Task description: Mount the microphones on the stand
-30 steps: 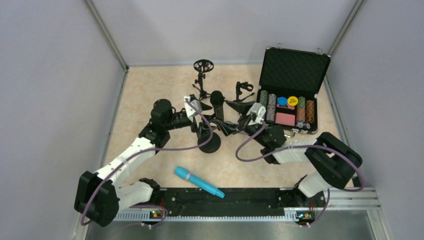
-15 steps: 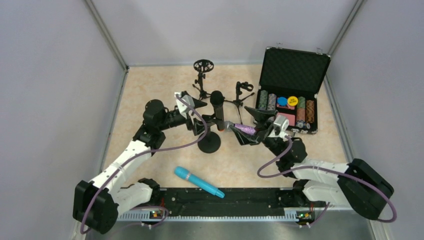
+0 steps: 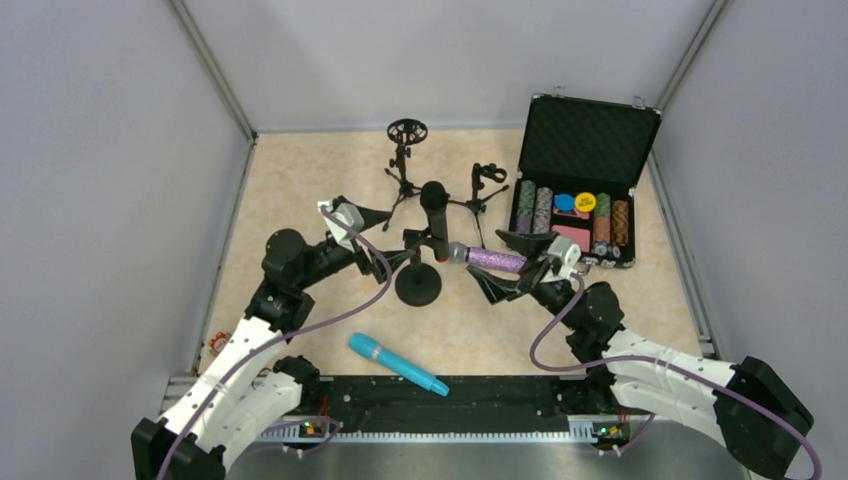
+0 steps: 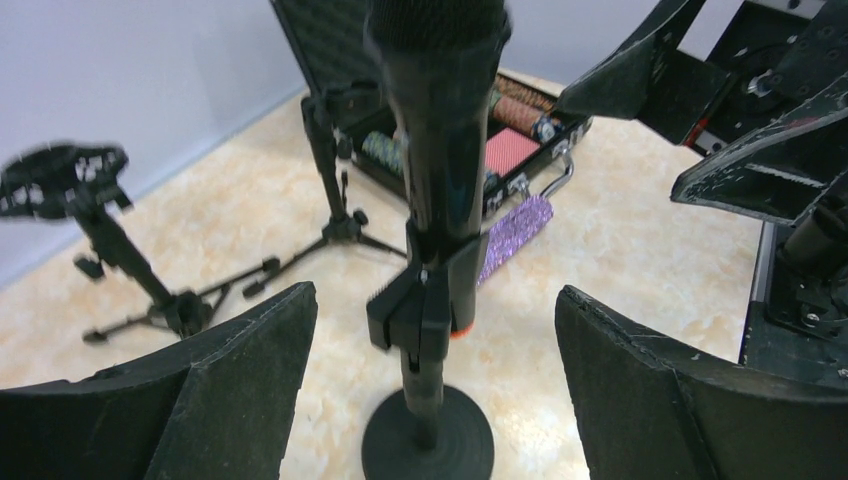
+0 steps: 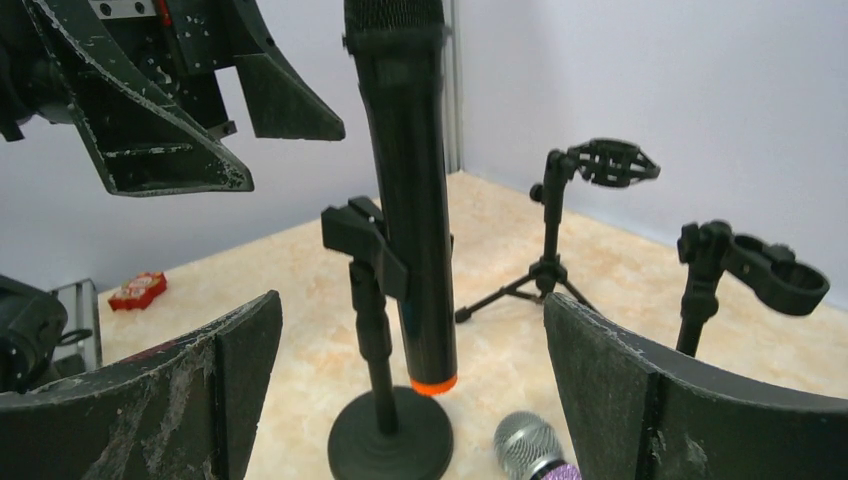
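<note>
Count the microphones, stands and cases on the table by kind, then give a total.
Microphones: 3 (black mic, purple mic, cyan mic)
Stands: 3 (round-base stand, ring tripod, clip tripod)
Case: 1
Total: 7

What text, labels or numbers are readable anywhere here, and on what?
No text can be read in any view.
Yellow disc in the case: dark print, too small to read.
Red packet: pale marks, blurred.
Black microphone: no label visible.
</note>
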Available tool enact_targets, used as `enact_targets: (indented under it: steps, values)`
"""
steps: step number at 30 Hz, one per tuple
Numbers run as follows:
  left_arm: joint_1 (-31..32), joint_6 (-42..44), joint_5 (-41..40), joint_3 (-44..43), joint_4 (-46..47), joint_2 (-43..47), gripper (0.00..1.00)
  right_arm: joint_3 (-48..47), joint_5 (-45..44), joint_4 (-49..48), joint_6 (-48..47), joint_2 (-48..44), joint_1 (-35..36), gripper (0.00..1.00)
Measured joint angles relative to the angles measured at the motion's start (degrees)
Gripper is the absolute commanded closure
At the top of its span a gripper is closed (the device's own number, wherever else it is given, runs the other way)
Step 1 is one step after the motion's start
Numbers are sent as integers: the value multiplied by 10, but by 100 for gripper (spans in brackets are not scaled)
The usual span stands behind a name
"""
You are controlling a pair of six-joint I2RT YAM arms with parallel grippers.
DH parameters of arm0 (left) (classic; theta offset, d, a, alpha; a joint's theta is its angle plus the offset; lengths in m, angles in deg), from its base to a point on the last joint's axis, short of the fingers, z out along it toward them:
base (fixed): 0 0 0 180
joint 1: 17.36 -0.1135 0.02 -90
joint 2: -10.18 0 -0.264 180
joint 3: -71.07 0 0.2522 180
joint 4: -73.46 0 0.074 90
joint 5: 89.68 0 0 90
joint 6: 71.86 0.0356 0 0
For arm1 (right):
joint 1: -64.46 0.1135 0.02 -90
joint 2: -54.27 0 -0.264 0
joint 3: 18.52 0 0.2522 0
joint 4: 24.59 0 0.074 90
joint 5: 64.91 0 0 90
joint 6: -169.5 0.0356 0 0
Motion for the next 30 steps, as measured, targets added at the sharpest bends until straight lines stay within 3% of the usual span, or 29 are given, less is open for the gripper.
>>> enact_targets:
  steps: [8,16,23,30]
  values:
    - [0,-11,-50,78,-53,54,1,3,10,45,15,-1,0,1]
    - [0,-8,-53,112,-44,14,1,17,18,57,27,0,0,1]
    - [0,-7,-16,151,71,-68,2,17,22,64,27,3,-1,1]
    - [0,11,18,171,200,-134,11,17,26,64,27,14,-2,1]
